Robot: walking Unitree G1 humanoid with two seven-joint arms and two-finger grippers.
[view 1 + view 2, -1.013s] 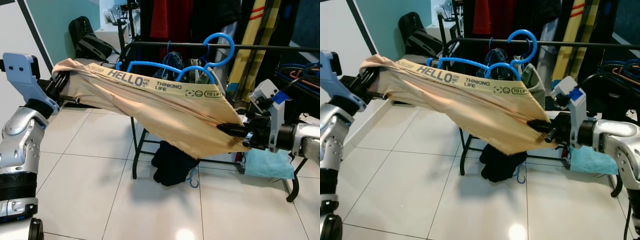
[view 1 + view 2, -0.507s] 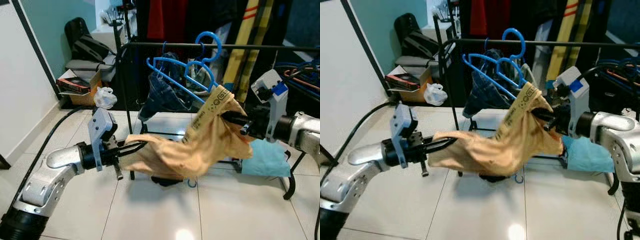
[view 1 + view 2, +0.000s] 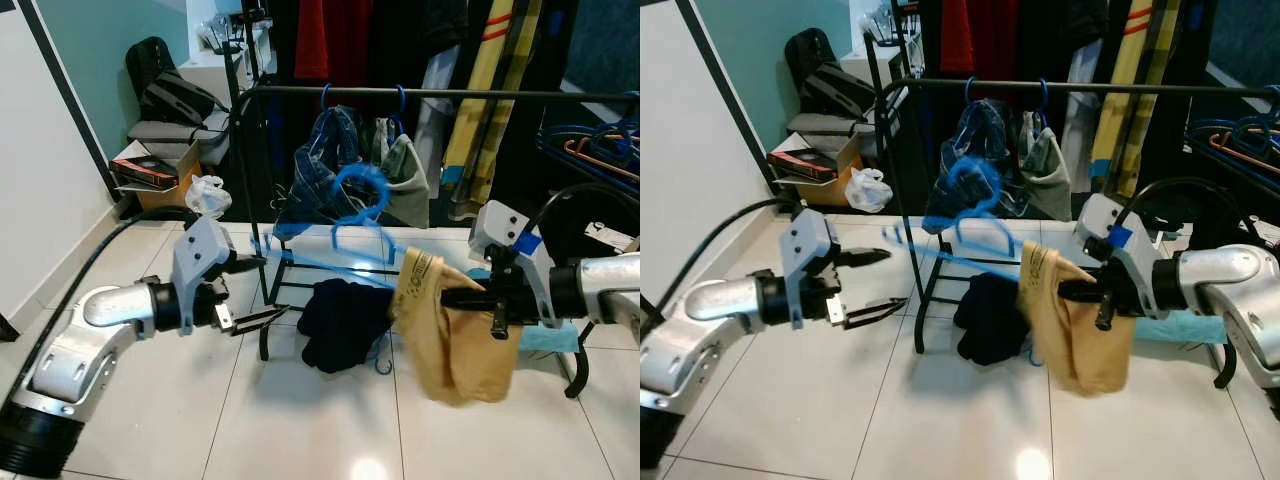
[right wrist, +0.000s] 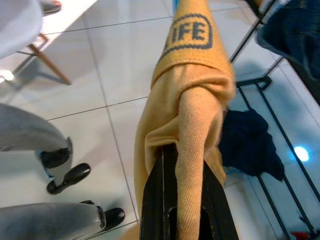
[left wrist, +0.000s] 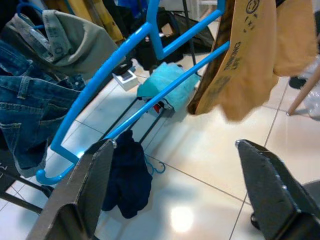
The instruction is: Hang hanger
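A light-blue hanger [image 3: 350, 205] shows blurred below the black rail [image 3: 420, 93], apart from it; its long arm [image 5: 150, 75] slants down into the tan shirt [image 3: 455, 345]. The shirt hangs bunched from my right gripper [image 3: 450, 296], which is shut on plain cloth below its printed band [image 4: 187, 75] in front of the rack. My left gripper [image 3: 254, 291] is open beside the rack's left post, nothing between its fingers [image 5: 85, 195], and the hanger's far end is just beyond its tips.
Jeans [image 3: 325, 150] and a grey-green garment [image 3: 403, 170] hang on the rail. A dark garment [image 3: 340, 320] and a turquoise cloth [image 3: 548, 340] lie on the rack's lower bars. A box and bags [image 3: 150, 165] sit at back left. A person's legs and shoes [image 4: 65, 175] stand on the tiles.
My left gripper let go of the shirt and now stands open. The shirt dropped to hang from the right gripper alone, which moved lower. The hanger came down from rail height.
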